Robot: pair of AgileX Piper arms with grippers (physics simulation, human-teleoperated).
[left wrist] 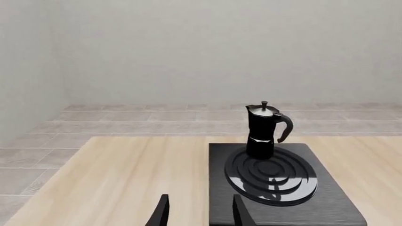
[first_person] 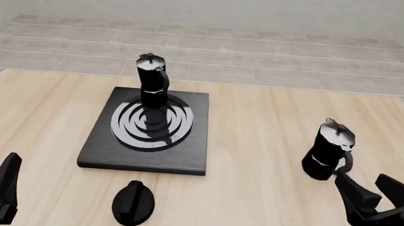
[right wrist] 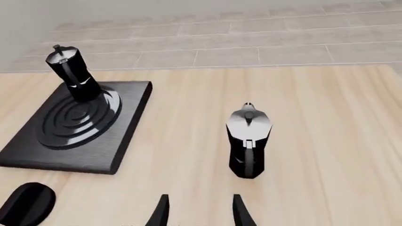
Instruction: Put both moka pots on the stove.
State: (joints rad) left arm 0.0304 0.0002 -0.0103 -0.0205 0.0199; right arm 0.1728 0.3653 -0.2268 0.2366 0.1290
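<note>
Though unseen leftward, second pot (right wrist: 248, 141) faces right pincer (right wrist: 197, 210).

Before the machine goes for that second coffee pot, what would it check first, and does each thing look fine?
1. One moka pot already upright on the stove: ok.
2. Second moka pot upright on the table, off the stove: ok.
3. Right gripper open and holding nothing: ok.
4. Right gripper lined up with the pot's handle: not yet.
5. Free ring space beside the first pot: ok.
6. Left gripper out of the way: ok.
</note>
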